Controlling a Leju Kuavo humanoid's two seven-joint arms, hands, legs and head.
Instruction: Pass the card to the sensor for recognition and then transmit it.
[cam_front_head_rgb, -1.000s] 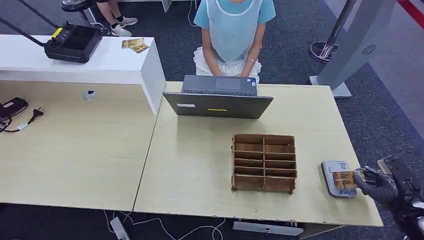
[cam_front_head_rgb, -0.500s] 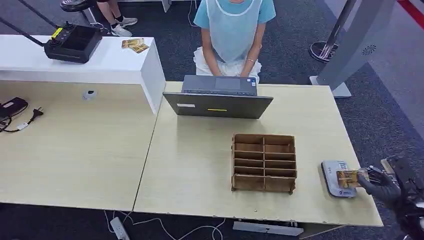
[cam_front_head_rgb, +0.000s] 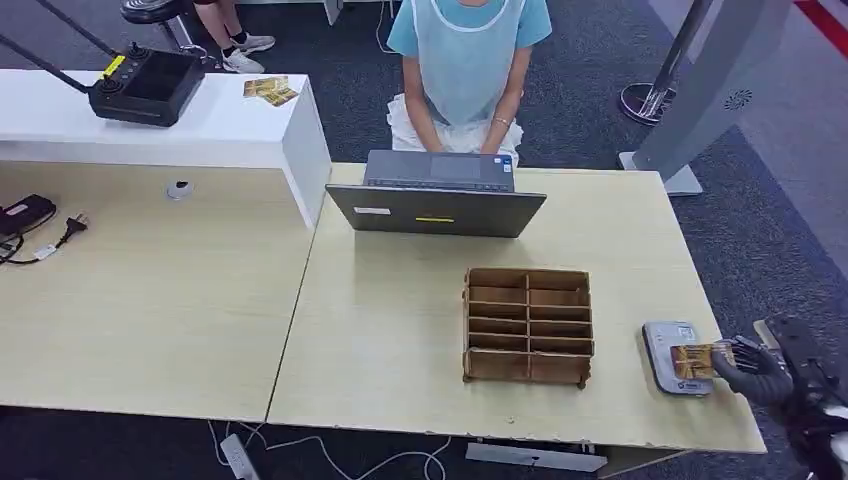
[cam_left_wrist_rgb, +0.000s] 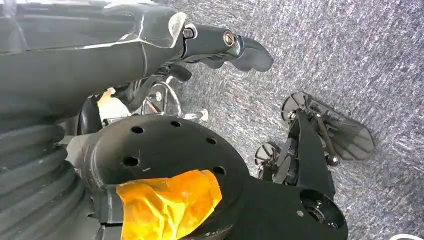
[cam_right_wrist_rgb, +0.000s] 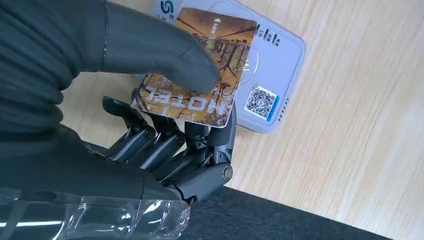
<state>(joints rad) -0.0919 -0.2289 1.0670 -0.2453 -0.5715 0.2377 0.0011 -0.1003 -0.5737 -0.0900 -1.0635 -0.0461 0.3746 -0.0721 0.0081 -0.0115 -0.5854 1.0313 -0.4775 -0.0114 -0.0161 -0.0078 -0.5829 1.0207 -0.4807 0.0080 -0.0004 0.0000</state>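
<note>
From the head view, the right hand (cam_front_head_rgb: 752, 366) reaches in over the near right corner of the table (cam_front_head_rgb: 400, 330) and pinches the card (cam_front_head_rgb: 692, 360), holding it flat over the grey sensor (cam_front_head_rgb: 675, 357). The card sits there because the reader has to register it before it can be passed on. The wooden organizer (cam_front_head_rgb: 527, 325) stands just to the left of the sensor, well apart from the hand. A person (cam_front_head_rgb: 465, 60) sits behind the laptop (cam_front_head_rgb: 436, 195) at the far edge, probably the one who is to receive the card.

The left wrist view looks down at grey carpet. The left hand (cam_left_wrist_rgb: 220, 45) hangs there with dark fingers extended and nothing held, apparently idle in this step.

In the right wrist view, the thumb (cam_right_wrist_rgb: 165, 52) presses on the card's printed face while the fingers (cam_right_wrist_rgb: 170, 145) support it from below. That grip leaves most of the card free above the sensor's marked face. Whether the card touches the sensor cannot be told.
</note>
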